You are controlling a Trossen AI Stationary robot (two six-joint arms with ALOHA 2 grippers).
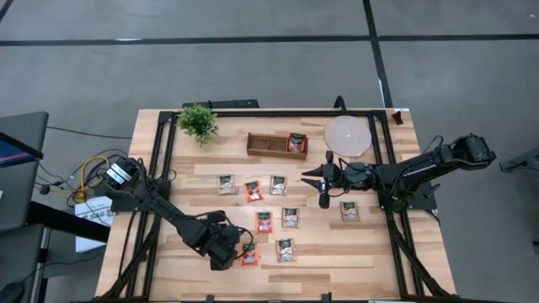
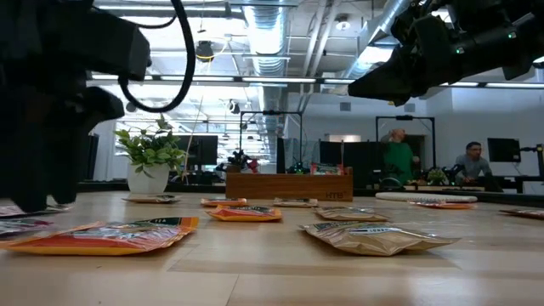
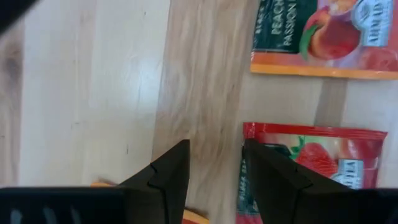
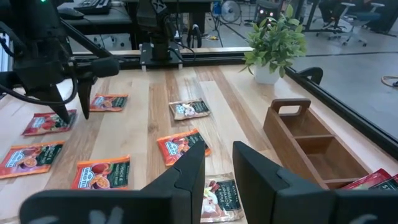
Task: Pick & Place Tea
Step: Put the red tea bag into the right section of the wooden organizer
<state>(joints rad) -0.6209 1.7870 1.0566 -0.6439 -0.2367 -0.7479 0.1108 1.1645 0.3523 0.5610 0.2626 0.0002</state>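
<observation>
Ten tea sachets (image 1: 264, 221) lie loose across the table (image 1: 177, 261), and one red sachet (image 1: 296, 143) sits in the wooden tray (image 1: 265, 145) at 12 o'clock. Left gripper (image 1: 237, 250), fingers apart and empty, hovers low beside a red sachet (image 1: 250, 255) at 6 o'clock. Right gripper (image 1: 318, 178) hangs open and empty near the centre.

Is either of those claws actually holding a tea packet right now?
No. The left gripper hovers with open jaws beside a red sachet; the right gripper is open in the air.
</observation>
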